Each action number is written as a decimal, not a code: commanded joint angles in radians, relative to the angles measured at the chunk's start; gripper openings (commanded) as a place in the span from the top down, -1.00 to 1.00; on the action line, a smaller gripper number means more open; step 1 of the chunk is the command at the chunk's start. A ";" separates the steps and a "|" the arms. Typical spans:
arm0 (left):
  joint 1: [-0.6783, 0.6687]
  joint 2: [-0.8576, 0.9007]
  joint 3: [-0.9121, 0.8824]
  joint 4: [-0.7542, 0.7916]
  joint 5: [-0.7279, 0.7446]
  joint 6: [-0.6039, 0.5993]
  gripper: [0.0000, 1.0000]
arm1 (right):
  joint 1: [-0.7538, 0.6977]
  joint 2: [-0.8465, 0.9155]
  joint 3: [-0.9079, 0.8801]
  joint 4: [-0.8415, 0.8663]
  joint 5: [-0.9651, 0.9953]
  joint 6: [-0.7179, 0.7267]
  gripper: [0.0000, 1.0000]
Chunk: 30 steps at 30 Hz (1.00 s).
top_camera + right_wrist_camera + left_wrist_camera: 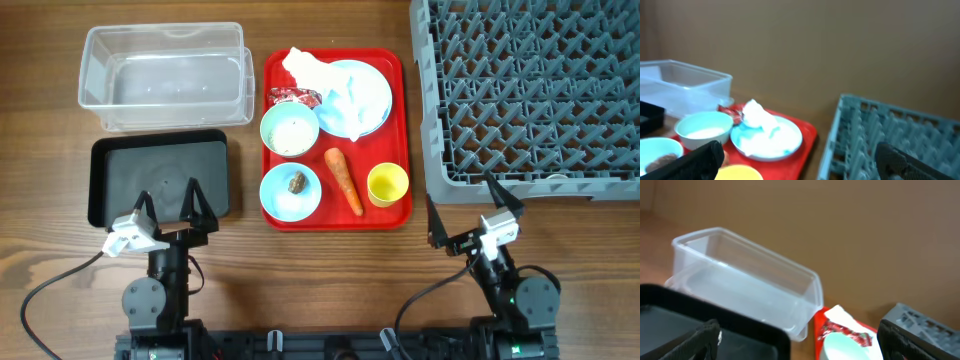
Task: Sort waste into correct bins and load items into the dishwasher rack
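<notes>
On the red tray lie a crumpled white napkin on the large light blue plate, a red shiny wrapper, a pale green bowl with rice grains, a light blue bowl with a brown lump, an orange carrot and a yellow cup. The clear tub and black tray stand left, the grey dishwasher rack right. My left gripper is open and empty over the black tray's front edge. My right gripper is open and empty by the rack's front edge.
The red tray sits between the bins and the rack. Bare wooden table lies in front of everything. The left wrist view shows the tub and the wrapper; the right wrist view shows the plate and the rack.
</notes>
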 commanded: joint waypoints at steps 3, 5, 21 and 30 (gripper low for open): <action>0.007 0.015 0.046 -0.009 0.121 0.066 -0.99 | 0.003 -0.008 0.017 0.036 -0.058 -0.003 -1.00; 0.007 0.040 0.093 -0.042 0.121 0.067 -0.99 | 0.003 -0.008 0.036 0.034 -0.059 -0.003 -1.00; -0.059 0.834 0.846 -0.355 0.183 0.246 -1.00 | 0.003 0.334 0.347 0.024 -0.079 -0.003 -0.99; -0.298 1.288 1.402 -0.759 -0.040 0.343 -1.00 | 0.003 0.715 0.734 -0.250 -0.130 -0.005 -0.99</action>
